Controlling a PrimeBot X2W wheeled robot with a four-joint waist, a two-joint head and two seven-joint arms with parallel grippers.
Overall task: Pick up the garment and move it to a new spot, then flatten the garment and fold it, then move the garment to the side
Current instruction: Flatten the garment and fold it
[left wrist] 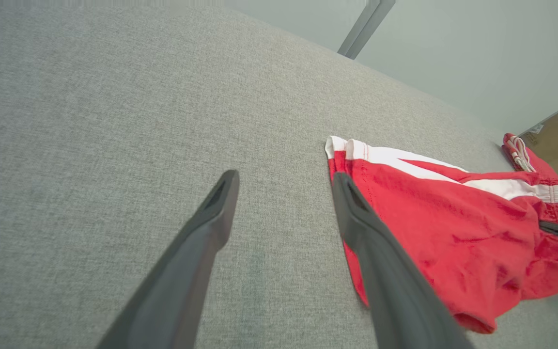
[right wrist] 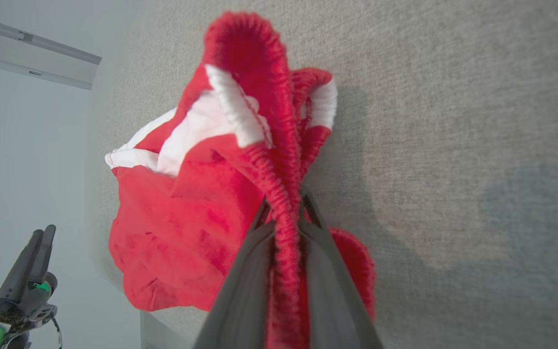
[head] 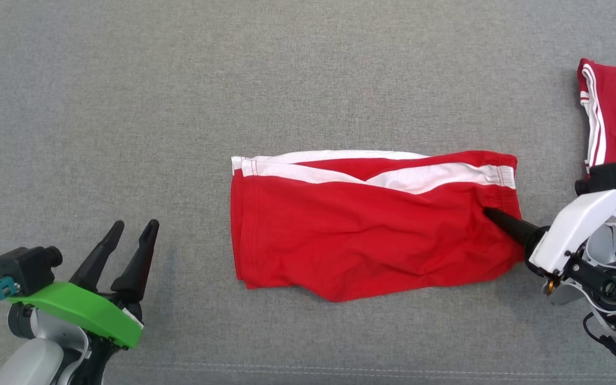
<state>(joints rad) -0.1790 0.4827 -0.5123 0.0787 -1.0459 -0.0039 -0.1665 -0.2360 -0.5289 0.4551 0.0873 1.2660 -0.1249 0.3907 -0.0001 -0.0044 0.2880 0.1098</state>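
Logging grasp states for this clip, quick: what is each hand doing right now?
Left hand: open, holding nothing.
Right hand: closed on the red shorts.

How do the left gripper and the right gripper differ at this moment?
The left gripper is open with nothing between its fingers; the right gripper is shut on the red shorts, pinching their elastic waistband. The left gripper stands apart from the shorts, over the bare grey surface; the right gripper reaches onto the shorts' waistband end. Both have long dark fingers.
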